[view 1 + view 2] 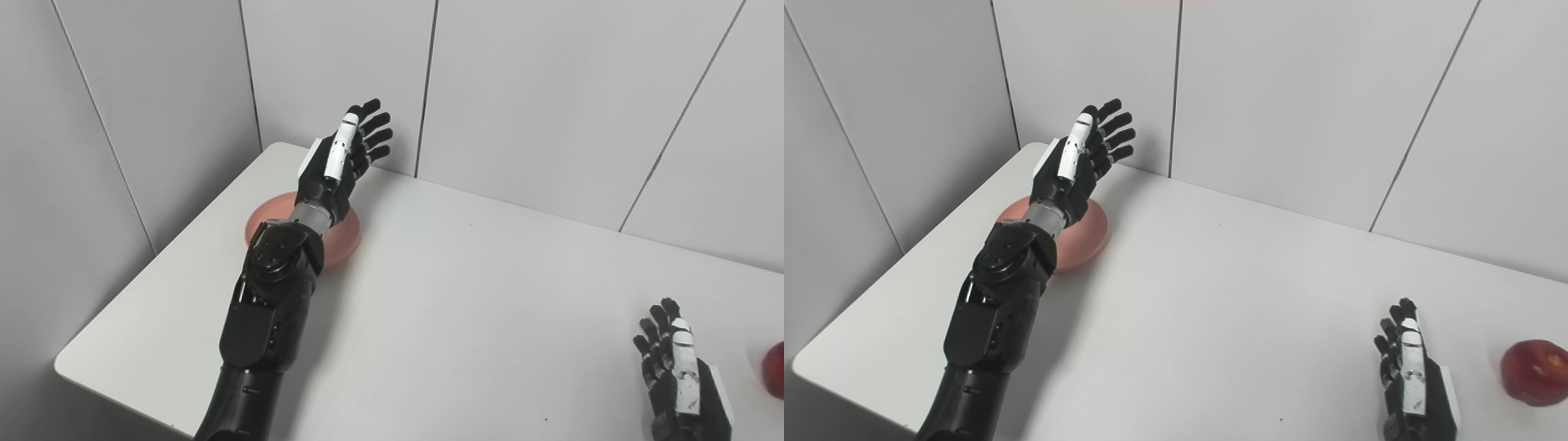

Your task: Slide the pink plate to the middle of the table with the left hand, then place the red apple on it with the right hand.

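Observation:
The pink plate (344, 240) lies near the table's far left corner, largely covered by my left forearm. My left hand (346, 153) is raised above and beyond the plate, fingers spread and pointing toward the back wall, holding nothing. The red apple (1535, 372) rests at the right edge of the table. Just left of the apple, my right hand (1409, 373) stands near the front edge, fingers straight and apart, empty, a short gap away from the fruit.
The white table (465, 306) runs into a corner of grey wall panels (520, 92) at the back and left. Its front left corner (61, 364) and left edge are in view.

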{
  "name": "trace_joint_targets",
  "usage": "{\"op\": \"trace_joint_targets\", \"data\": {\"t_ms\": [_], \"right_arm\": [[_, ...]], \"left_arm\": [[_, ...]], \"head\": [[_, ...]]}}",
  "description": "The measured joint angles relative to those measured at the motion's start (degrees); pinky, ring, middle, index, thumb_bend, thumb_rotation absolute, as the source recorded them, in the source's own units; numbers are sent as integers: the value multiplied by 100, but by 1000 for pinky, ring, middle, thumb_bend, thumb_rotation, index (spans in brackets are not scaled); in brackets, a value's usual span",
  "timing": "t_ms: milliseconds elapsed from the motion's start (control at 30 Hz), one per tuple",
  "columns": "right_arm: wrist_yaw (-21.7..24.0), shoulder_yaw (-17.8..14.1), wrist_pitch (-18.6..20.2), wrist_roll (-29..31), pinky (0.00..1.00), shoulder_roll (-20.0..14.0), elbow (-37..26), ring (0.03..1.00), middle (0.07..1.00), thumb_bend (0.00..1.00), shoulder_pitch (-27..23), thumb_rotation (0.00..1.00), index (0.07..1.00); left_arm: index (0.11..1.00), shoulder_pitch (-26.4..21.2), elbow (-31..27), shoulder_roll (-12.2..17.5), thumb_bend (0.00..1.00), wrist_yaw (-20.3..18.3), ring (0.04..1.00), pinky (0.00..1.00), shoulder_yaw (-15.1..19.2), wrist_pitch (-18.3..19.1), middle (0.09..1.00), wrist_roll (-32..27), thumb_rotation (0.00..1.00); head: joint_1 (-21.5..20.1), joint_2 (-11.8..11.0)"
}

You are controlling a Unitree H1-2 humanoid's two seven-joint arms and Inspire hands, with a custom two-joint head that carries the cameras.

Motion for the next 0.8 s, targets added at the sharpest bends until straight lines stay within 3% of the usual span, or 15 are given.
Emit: {"op": "trace_joint_targets", "data": {"t_ms": [500,800], "right_arm": [[13,-1,-1,73,1000,-31,-2,1000,1000,96,0,1000,1000],[5,0,0,70,1000,-36,-3,1000,1000,91,0,1000,1000]], "left_arm": [[852,-244,695,618,358,-10,858,847,396,-238,863,-47,1000],[827,-279,699,724,339,149,844,828,645,-232,847,-54,1000]], "head": [[79,-9],[123,0]]}}
